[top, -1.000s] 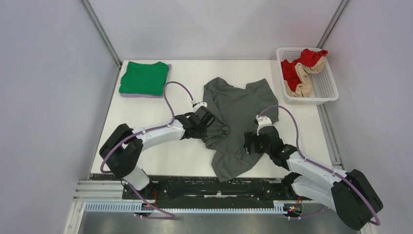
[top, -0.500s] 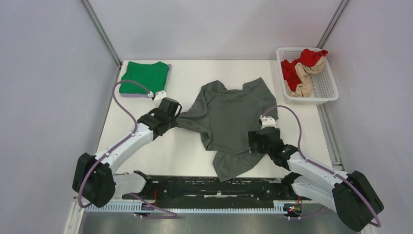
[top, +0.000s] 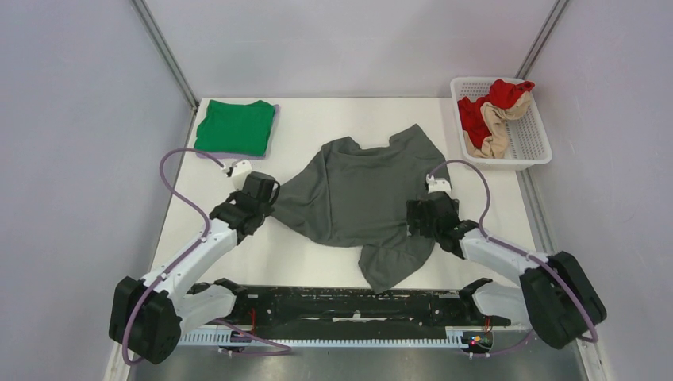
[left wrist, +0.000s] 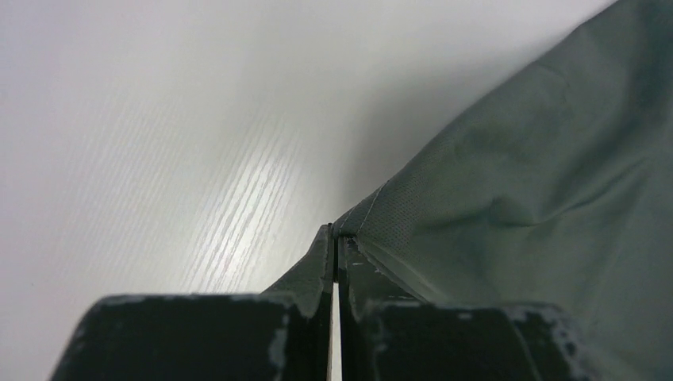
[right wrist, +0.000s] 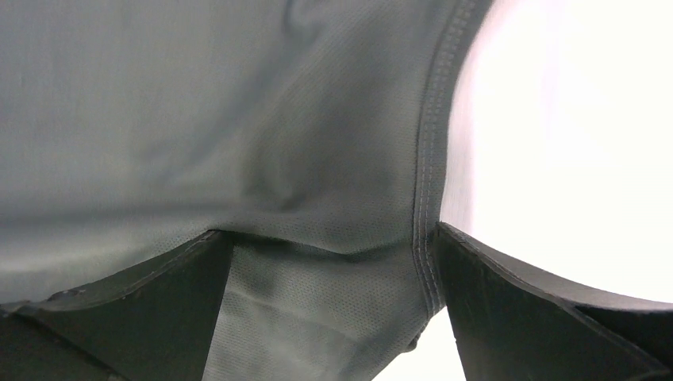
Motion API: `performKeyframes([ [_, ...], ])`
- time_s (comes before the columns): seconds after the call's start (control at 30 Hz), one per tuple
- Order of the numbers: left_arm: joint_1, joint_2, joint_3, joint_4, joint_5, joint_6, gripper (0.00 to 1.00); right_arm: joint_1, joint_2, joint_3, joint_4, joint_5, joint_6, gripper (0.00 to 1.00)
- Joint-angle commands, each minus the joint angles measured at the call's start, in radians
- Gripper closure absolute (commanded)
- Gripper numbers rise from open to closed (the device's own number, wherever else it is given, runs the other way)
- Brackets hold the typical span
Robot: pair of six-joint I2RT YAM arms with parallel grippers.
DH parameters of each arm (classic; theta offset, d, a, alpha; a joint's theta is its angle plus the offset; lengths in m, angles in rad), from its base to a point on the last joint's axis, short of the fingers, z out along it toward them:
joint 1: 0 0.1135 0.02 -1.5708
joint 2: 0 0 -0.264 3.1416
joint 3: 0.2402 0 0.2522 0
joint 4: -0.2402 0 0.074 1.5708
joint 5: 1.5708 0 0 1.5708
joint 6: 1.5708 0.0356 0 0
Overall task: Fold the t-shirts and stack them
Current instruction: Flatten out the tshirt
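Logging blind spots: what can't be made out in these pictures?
Top view: fingertips of the shut left gripper, hidden under its own wrist; the wrist view shows them pinching the dark grey cloth t-shirt.
Top view: fingers of the open right gripper, likewise under its wrist.
Top view: lilac layer under the folded bright green t-shirt, covered by it.

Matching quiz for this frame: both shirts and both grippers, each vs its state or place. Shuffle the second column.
Column A
1. green shirt
2. grey shirt
3. left gripper
4. right gripper

Column B
a. spread out, mid-scene
b. open over grey cloth
c. folded, far left
d. shut on a grey cloth edge

Pairs: 1-c, 2-a, 3-d, 4-b
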Motion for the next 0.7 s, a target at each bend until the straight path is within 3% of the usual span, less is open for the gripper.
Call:
performKeyframes([
  [0.0,0.004,-0.022,-0.1,0.083,0.019,-0.076,0.98,-0.084,0.18,0.085,0.068,-0.006,-0.059,0.02],
  [0.17,0.004,-0.028,-0.138,0.054,-0.013,-0.107,0.98,-0.218,0.463,0.335,0.143,-0.042,-0.154,0.02],
  [0.3,0.004,-0.052,-0.166,0.057,0.042,-0.142,0.98,-0.236,0.586,0.574,0.008,-0.027,-0.212,0.02],
  [0.4,0.004,-0.068,-0.202,0.086,0.101,-0.158,0.98,-0.235,0.476,0.563,-0.022,-0.032,-0.212,0.02],
  [0.67,0.004,-0.142,-0.218,0.053,0.131,-0.174,0.98,-0.21,-0.048,0.179,-0.13,-0.12,-0.069,0.02],
])
